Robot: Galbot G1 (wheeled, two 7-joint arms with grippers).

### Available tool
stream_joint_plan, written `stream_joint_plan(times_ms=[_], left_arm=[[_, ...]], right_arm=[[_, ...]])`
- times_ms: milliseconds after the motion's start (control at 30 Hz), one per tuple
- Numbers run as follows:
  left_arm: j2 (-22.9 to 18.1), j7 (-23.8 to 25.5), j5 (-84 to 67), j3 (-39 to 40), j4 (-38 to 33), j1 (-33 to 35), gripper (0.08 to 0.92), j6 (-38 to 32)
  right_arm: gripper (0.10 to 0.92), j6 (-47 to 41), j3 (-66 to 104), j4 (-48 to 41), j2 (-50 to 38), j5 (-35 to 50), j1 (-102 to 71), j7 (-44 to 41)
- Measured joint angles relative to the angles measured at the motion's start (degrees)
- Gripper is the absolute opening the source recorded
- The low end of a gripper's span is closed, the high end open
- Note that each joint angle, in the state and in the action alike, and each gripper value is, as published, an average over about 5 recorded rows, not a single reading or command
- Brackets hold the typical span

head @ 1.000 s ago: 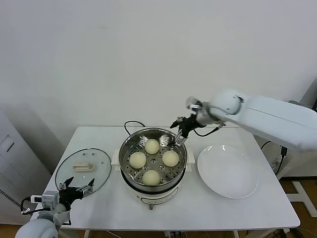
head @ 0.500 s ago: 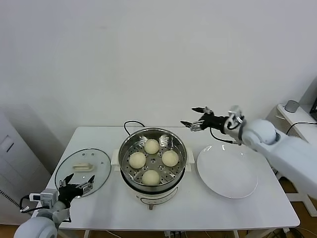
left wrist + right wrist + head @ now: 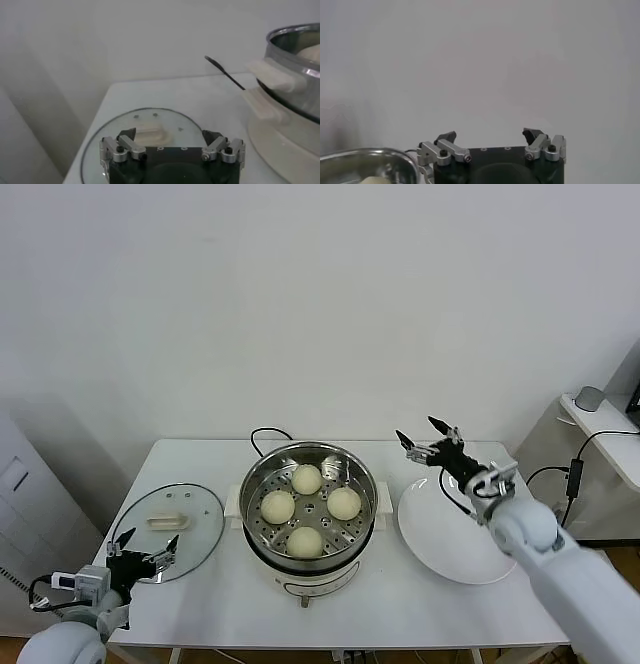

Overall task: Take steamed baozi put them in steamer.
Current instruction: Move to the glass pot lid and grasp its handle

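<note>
Four buns sit inside the steamer (image 3: 308, 506) at the middle of a white table (image 3: 400, 604) — one at the back (image 3: 306, 478), one on the robot's left (image 3: 277, 506), one on its right (image 3: 344, 502) and one at the front (image 3: 305, 541), each resting apart from the others on the perforated metal tray. A black cord (image 3: 266, 434) loops out from behind the steamer toward the wall. The right gripper (image 3: 429, 438) hangs in the air just past the steamer's right rim, above the near-steamer edge of a white plate (image 3: 460, 534) that lies flat beside the pot; its jaws are spread wide and grasp nothing. In the right wrist view the same gripper (image 3: 492, 137) shows both fingers parted against the bare wall, with the steamer's rim (image 3: 370, 160) and a sliver of bun at the frame's edge. On the steamer's other side a round glass lid (image 3: 168, 520) lies flat on the table, its cream handle (image 3: 168, 521) facing up. The left gripper (image 3: 141, 547) hovers at the lid's front edge, well apart from the steamer, jaws also released and empty — its wrist view shows the parted fingers (image 3: 121, 146) over the lid (image 3: 150, 122), with the steamer's white side handle (image 3: 270, 82) off to one side
</note>
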Motion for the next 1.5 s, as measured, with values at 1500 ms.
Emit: stream_joint_plan(times_ms=[1500], left_arm=[[-6.49,-5.68,85.48,2.07,31.29,-13.97,0.823,-30.39]], right_arm=[[0.823,4.61,28.37,-0.21,27.03,-22.86,-25.73,-3.16]])
